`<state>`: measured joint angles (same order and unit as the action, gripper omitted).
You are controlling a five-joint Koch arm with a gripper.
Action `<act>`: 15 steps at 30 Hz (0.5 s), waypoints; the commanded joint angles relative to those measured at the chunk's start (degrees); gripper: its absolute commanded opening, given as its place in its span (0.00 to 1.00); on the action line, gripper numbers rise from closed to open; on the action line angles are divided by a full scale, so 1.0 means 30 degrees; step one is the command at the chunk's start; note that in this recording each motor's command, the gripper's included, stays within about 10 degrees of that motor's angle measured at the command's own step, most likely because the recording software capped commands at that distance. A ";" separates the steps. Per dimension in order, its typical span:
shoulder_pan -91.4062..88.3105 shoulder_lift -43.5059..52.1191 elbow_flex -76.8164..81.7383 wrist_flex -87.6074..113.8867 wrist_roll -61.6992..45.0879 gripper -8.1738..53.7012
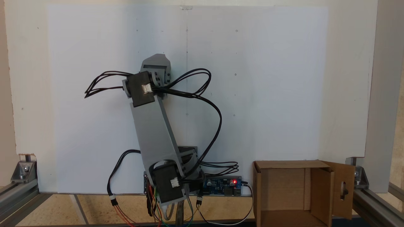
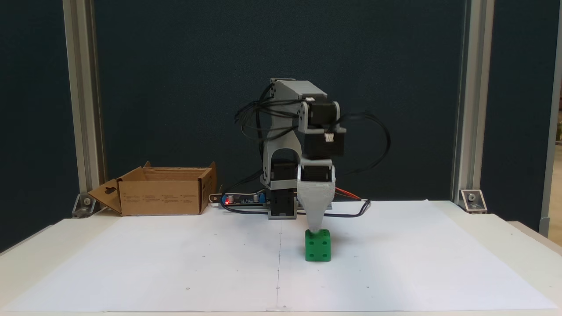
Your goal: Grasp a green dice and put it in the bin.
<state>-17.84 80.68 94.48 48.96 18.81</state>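
Here our gripper (image 2: 315, 228) sits atop the green dice (image 2: 318, 245), ready to grasp; whether the jaws are parted, we cannot tell.

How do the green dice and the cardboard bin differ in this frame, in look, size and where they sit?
The green dice is a small bright green cube with pips; the bin is a far larger brown cardboard box, open on top with its flaps out. The green dice sits on the white paper directly under the gripper; the bin stands on the paper's back edge near the frame post, left in that fixed view. Both rest on the table, apart.
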 commanded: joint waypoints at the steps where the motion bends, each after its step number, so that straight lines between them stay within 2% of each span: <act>1: 0.0176 0.0059 -0.0322 -0.0117 0.0439 0.83; 15: 0.0059 -0.0527 0.0732 -0.1113 0.0557 0.83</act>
<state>-17.67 78.93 97.91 45.79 18.81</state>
